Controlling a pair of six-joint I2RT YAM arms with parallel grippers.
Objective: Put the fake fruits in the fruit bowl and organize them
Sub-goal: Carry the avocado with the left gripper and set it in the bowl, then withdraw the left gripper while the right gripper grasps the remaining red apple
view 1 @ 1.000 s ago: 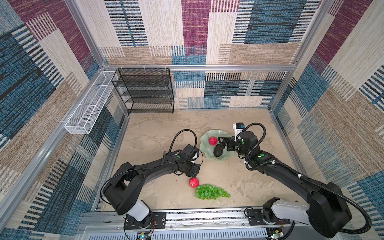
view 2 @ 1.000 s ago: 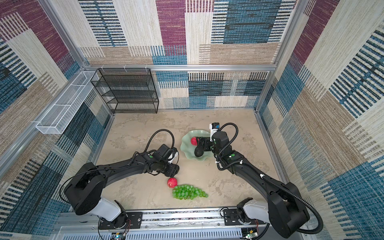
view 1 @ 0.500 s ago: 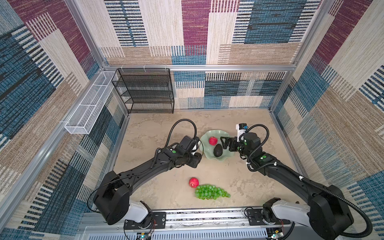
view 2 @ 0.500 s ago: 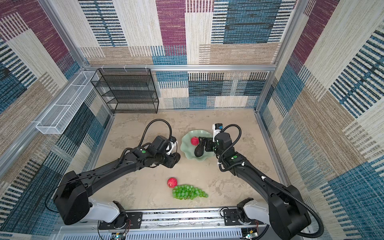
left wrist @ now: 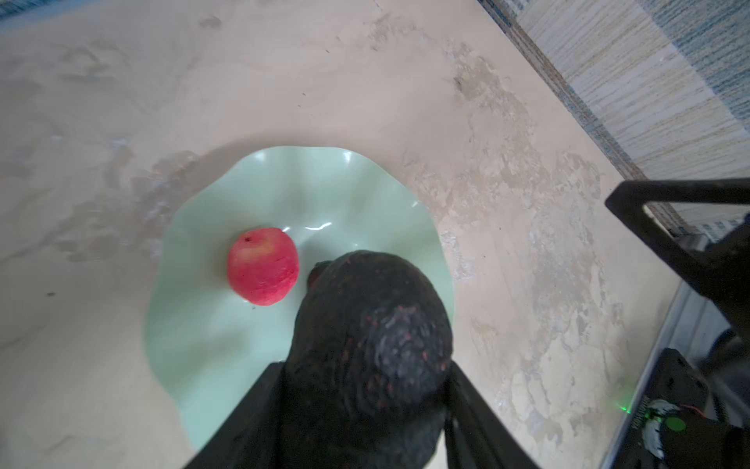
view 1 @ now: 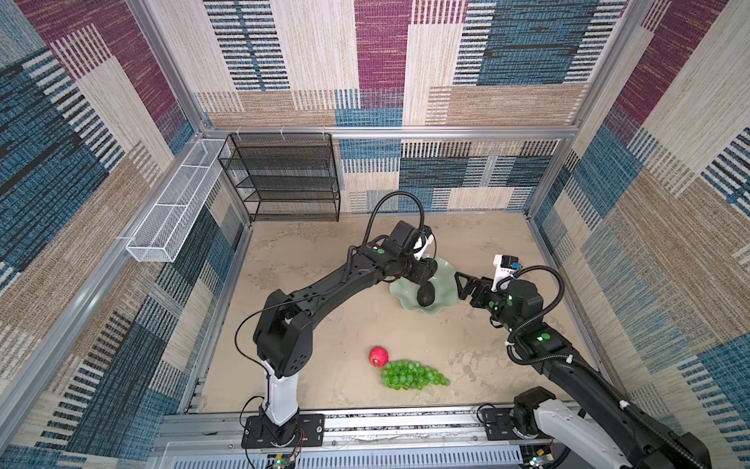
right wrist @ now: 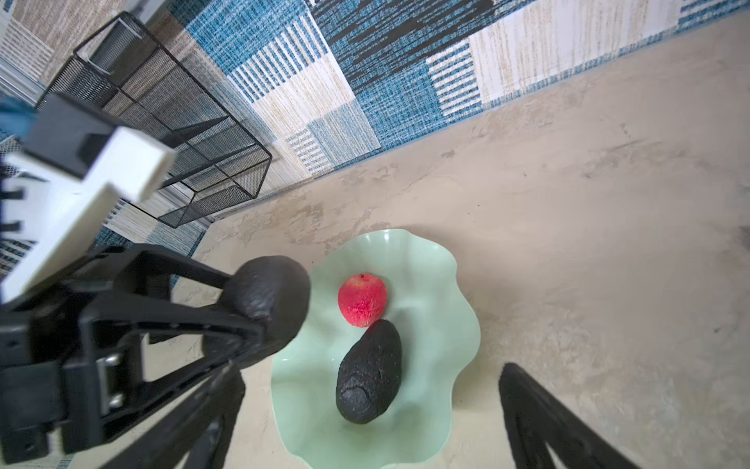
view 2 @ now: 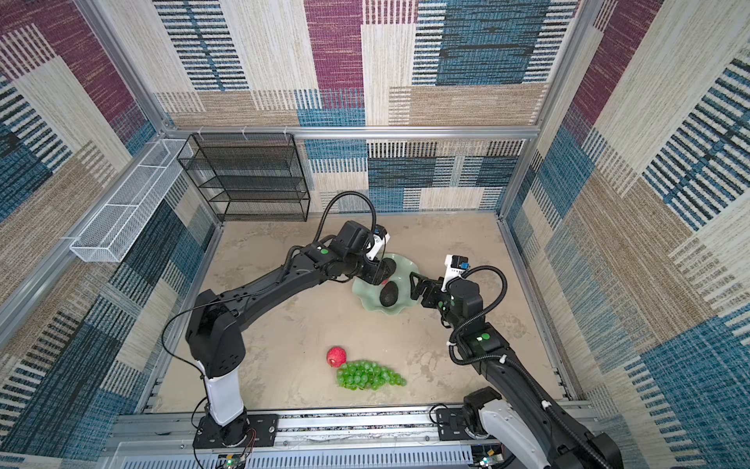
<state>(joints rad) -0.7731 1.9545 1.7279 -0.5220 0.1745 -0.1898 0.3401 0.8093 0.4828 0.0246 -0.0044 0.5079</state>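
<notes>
While your left gripper [left wrist: 365,367] holds a dark avocado [right wrist: 270,296] above the fruit bowl [view 1: 444,280], your right gripper [view 1: 458,286] sits wide open beside it.

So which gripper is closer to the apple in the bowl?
Left. The left gripper, holding an avocado, hangs beside the apple; the right gripper sits open by the bowl's rim.

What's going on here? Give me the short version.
The left pincer grips a dark avocado above the edge of the fruit bowl. A red apple and a second avocado already lie in it. The right pincer hangs open and empty beside the bowl. On the table lie another apple and the grapes, side by side.
</notes>
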